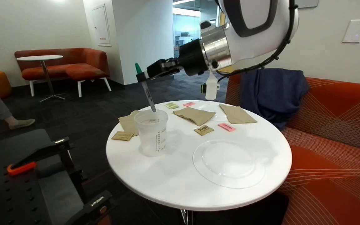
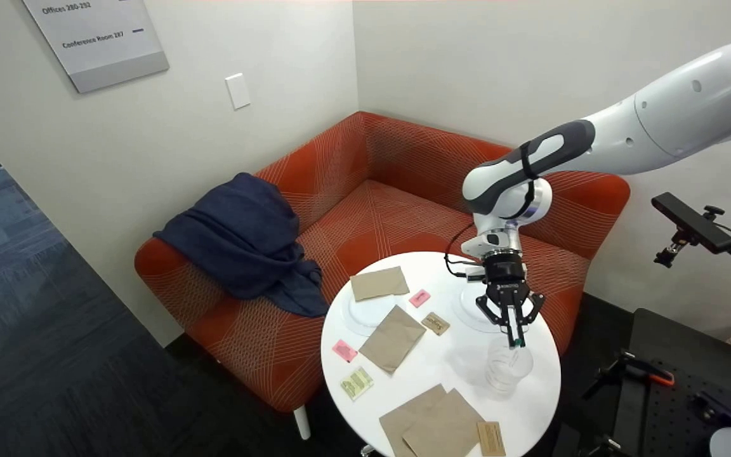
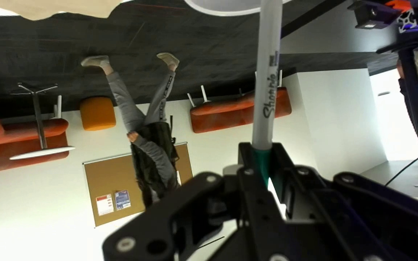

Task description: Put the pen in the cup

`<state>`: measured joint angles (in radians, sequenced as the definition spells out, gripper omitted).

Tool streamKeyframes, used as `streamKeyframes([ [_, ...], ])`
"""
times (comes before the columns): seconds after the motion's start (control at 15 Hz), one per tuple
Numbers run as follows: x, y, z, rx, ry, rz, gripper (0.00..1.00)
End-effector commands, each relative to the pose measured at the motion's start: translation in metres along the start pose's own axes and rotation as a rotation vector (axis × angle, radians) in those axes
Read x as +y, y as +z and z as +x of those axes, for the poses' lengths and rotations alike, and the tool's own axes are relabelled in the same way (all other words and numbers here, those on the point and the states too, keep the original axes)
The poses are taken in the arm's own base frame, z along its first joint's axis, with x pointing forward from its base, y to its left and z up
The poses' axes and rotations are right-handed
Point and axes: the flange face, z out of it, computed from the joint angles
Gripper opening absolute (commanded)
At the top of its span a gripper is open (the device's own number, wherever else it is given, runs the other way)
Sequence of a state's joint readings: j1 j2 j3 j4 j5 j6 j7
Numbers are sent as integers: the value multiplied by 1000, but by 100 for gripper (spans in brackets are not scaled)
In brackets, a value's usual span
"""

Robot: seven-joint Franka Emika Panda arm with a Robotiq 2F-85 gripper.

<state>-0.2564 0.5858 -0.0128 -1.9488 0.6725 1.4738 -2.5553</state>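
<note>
Green-ended pen (image 1: pixel 147 93) held tilted at the mouth of the clear cup (image 1: pixel 152 139).
In an exterior view, nearest us on the white surface (image 1: pixel 170 181), a clear plate (image 1: pixel 228 161) lies by the near edge; farther, toward the left edge, the cup stands upright. We see the fingers (image 3: pixel 246 157) clamped on the pen at its green end, the grey tip pointing down by the cup's rim; we cannot tell whether it is inside. Past that, brown napkins (image 1: pixel 195 115) lie toward the far edge, and well beyond stands a red sofa (image 1: pixel 86 72).
</note>
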Motion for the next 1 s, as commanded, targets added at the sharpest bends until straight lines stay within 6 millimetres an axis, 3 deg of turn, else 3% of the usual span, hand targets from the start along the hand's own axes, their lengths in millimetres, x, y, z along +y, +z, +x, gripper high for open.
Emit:
streamKeyframes([
  [0.0,2,-2,-14,28,-56,4,4],
  [0.4,13,1,-26,55,-81,-3,4],
  [0.93,11,4,-53,78,-39,-16,4],
])
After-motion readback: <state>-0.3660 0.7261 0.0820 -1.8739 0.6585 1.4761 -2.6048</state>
